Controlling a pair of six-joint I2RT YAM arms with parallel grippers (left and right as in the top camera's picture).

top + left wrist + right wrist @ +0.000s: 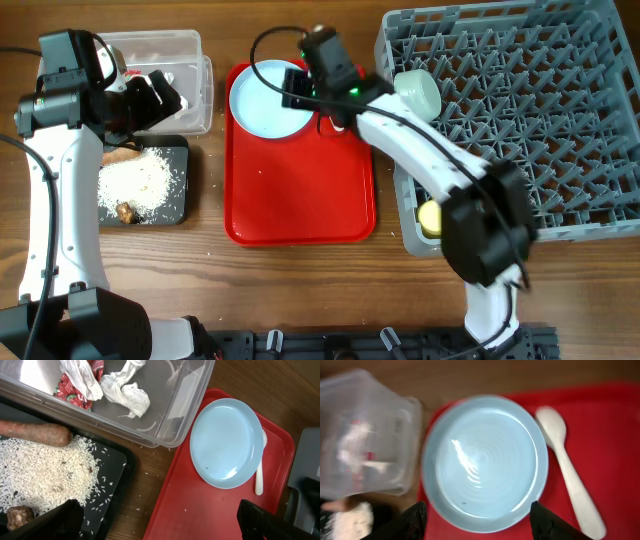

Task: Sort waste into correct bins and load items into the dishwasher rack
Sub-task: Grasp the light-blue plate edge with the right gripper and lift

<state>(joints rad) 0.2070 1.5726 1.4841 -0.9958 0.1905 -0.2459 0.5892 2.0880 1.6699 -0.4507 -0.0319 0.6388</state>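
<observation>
The pale blue plate [262, 100] lies at the back of the red serving tray, with the white spoon [570, 472] beside it. My right gripper [480, 526] is open and empty, its fingers above the plate's right edge. My left gripper [160, 525] is open and empty, over the front edge of the clear tub. The clear tub [165, 415] holds the red wrapper [75, 391] and white paper [127, 394]. The black tray [180, 190] holds rice [40, 470], the carrot stick [35, 434] and the brown lump [17, 517]. The pale blue bowl is out of view.
The grey dishwasher rack [540, 110] fills the right side, with the pale green bowl [420, 90] at its left edge and the yellow cup [430, 218] in its front left corner. The red serving tray [300, 200] sits in the middle. Rice grains lie on the wood.
</observation>
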